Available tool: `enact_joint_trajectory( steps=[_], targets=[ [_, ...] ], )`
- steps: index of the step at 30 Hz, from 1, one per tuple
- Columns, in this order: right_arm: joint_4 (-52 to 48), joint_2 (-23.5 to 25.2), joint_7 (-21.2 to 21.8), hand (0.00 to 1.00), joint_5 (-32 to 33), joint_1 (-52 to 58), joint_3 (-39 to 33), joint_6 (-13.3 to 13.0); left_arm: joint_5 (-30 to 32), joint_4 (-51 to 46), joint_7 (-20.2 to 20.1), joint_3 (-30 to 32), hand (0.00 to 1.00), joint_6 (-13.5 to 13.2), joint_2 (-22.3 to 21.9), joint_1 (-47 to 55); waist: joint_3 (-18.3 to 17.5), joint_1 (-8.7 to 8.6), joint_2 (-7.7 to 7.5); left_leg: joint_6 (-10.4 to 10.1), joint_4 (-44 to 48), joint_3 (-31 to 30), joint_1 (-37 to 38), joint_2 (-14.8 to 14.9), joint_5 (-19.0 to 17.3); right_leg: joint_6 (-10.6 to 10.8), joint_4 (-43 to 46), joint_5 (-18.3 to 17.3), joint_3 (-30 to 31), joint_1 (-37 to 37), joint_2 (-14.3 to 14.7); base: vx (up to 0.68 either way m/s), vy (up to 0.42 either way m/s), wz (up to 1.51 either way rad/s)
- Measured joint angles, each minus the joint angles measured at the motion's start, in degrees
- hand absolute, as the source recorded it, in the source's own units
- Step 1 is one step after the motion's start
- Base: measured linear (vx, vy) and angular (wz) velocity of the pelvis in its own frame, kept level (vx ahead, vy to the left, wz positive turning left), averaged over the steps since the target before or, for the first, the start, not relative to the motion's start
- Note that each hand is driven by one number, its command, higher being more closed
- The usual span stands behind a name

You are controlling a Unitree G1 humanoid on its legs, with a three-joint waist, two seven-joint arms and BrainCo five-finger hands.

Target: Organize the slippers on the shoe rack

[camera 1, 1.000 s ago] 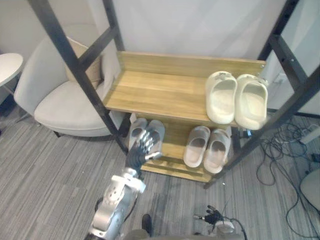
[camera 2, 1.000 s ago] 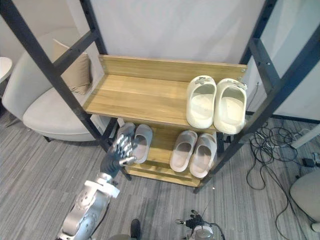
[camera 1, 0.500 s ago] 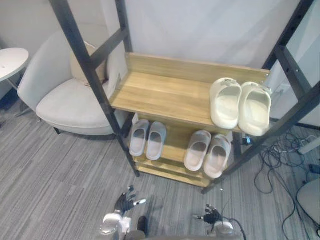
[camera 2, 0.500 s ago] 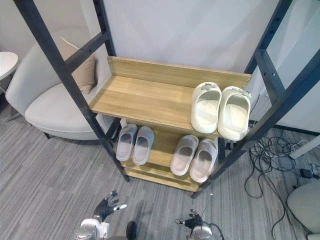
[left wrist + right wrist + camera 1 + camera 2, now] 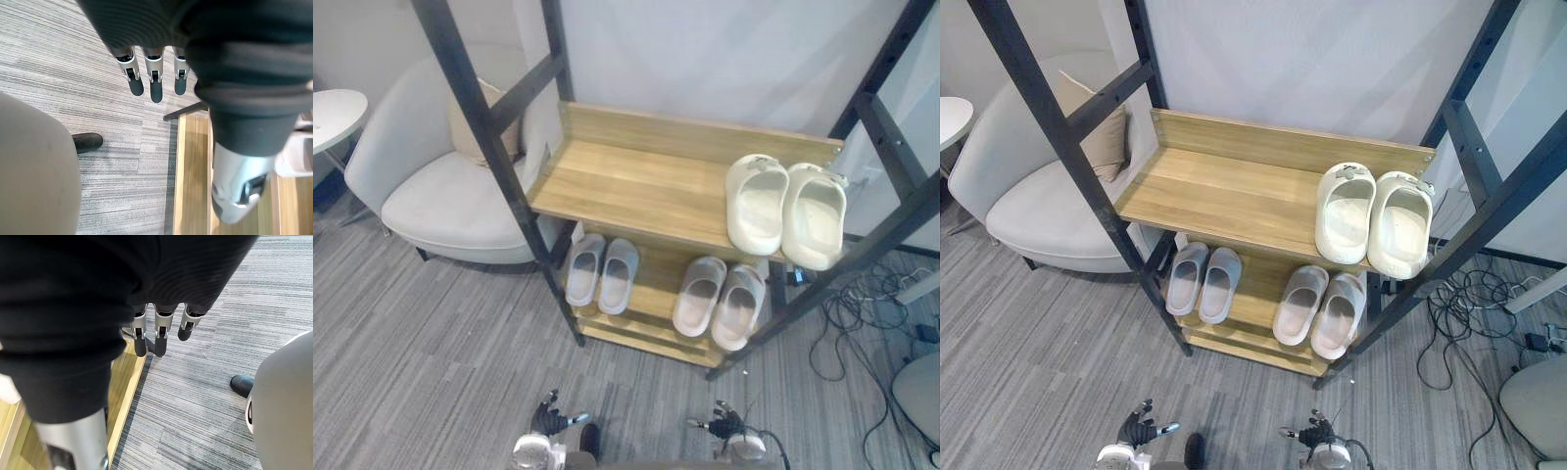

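- Left eye view: cream slippers [image 5: 757, 201] stood paired at the right end of the shoe rack's [image 5: 636, 186] upper shelf. Two pairs of grey slippers [image 5: 619, 274] lay on the lower shelf.
- Right eye view: left hand [image 5: 1136, 429] and right hand [image 5: 1317, 436] hung low over the carpet [image 5: 1038, 333], apart from the rack.
- Left wrist view: the left hand's fingers [image 5: 155, 88] were straight, grasping nothing.
- Right wrist view: the right hand's fingers [image 5: 159, 340] were likewise straight and empty.

Your two head views look steeply down from in front of the shoe rack [image 5: 636, 186], set slightly apart sideways, and share the whole rack and the carpet [image 5: 411, 333]. Each wrist view sits very close behind its own hand, the left hand [image 5: 154, 87] or the right hand [image 5: 160, 337], and looks along the fingers at the carpet and the rack's bottom edge.
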Motion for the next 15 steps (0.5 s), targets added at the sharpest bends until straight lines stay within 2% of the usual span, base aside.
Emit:
enact_joint_trajectory(
  steps=[15],
  targets=[
    [0.10, -0.38, -0.31, 0.00, -0.44, -0.79, 2.28, -0.56, -0.03, 2.57, 0.09, 0.09, 0.00, -0.11, -0.33, -1.53, 0.79, 0.14, 0.69, 0.02, 0.04, -0.68, 0.44, 0.02, 0.11, -0.08, 1.12, -0.40, -0.04, 0.11, -0.10, 0.00, 0.000, 0.00]
  ],
)
